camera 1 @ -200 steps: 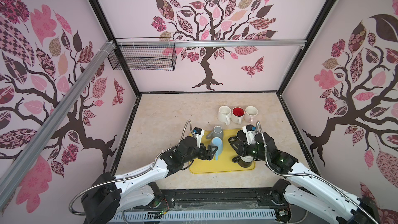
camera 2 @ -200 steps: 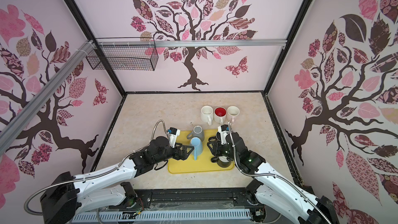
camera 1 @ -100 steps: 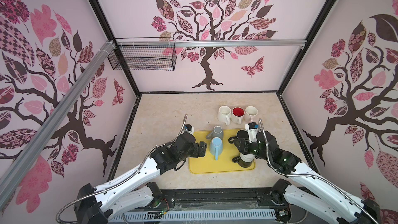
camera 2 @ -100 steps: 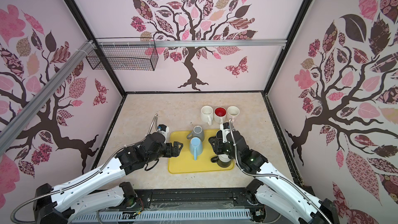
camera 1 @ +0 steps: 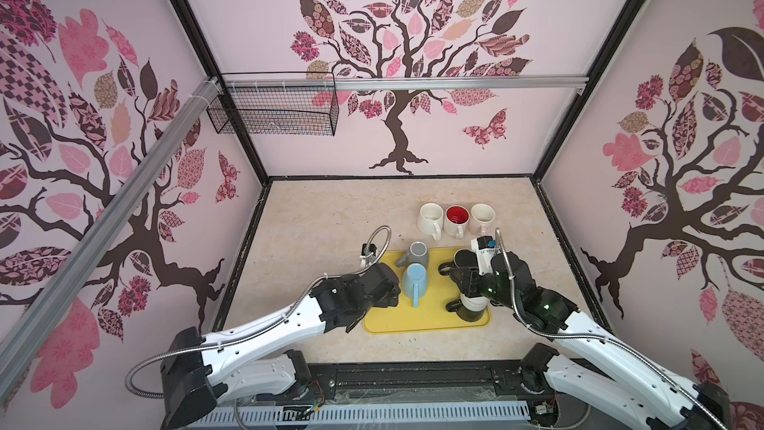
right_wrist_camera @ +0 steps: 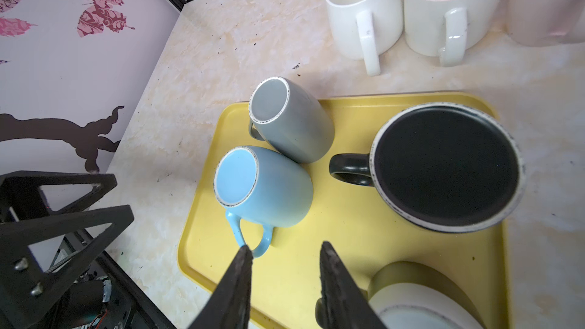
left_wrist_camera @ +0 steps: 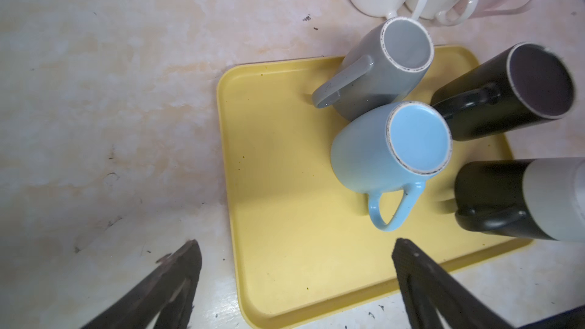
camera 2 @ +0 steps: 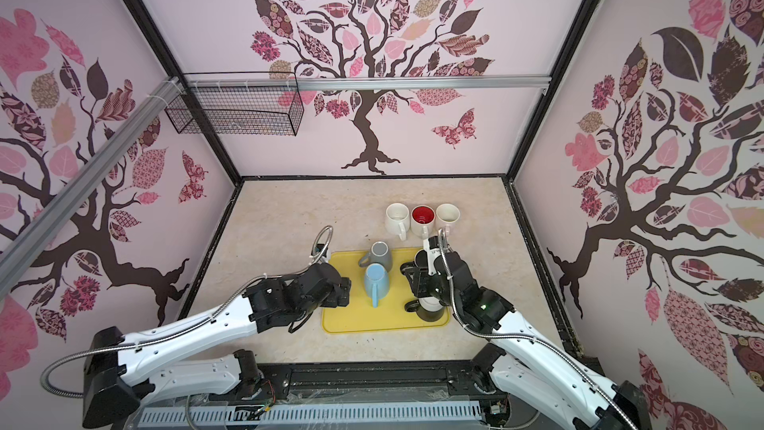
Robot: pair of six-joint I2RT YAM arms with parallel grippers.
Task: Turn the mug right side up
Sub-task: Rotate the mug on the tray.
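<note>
Yellow plastic tray point(camera 1: 392, 320) sits on the marbled table point(camera 1: 322, 221), towards the near right, and carries four mugs, all base up. The grey mug point(camera 1: 416, 254) stands at the far left of the tray with its handle pointing left. Just beside it on the near side is the light blue mug point(camera 1: 414, 281), with its handle pointing near. The black mug point(camera 1: 463, 260) is at the far right and the black mug with a pale band point(camera 1: 471, 308) at the near right; both handles point left.

The right gripper point(right_wrist_camera: 285, 246) hangs over the tray's right half, above the gap between the two dark mugs. Its fingers are a little apart with bare tray showing between them, and they pinch nothing. The left gripper point(left_wrist_camera: 296, 242) hovers at the tray's left near edge, just left of the blue mug, its fingers spread wide and empty.

Beyond the tray a white mug point(camera 1: 430, 217), a red-lined mug point(camera 1: 457, 217) and a cream mug point(camera 1: 481, 217) stand upright in a row.
</note>
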